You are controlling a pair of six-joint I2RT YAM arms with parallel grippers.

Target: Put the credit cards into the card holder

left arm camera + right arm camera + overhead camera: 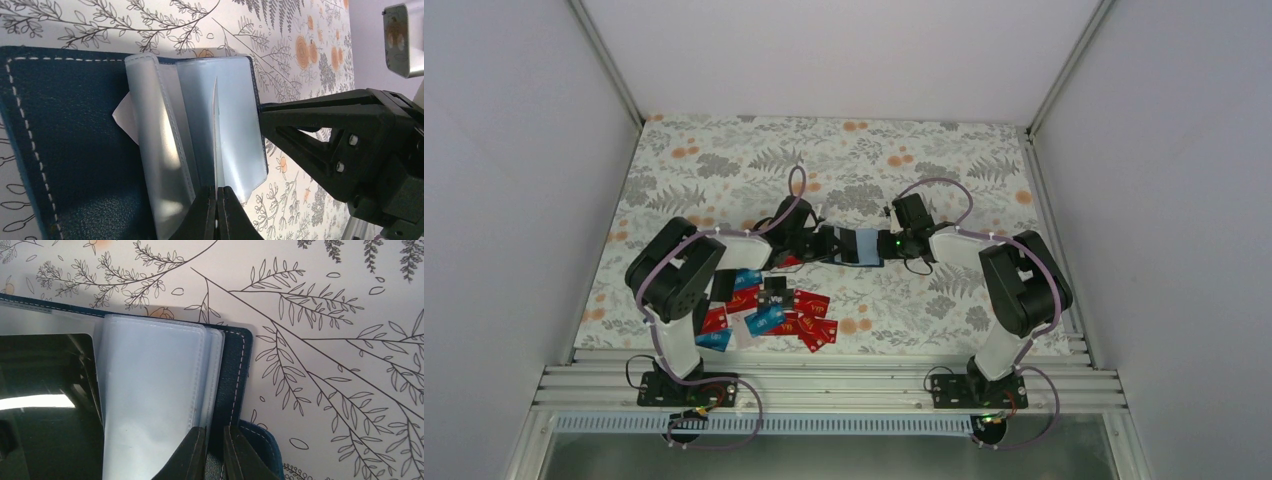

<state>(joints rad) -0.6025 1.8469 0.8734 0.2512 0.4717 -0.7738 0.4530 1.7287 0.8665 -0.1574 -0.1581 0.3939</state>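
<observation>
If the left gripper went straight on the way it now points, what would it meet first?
Likely the card holder: the left gripper is shut on a black card, seen edge-on, and the holder's clear sleeves lie straight ahead. The right gripper stands off to the side. Depth is unclear.

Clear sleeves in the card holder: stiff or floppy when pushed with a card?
Likely floppy: the clear sleeves bow and fan apart inside the card holder. Probably slippery, given their glossy glare. The left gripper pinches a black card; the right gripper clamps the cover.
</observation>
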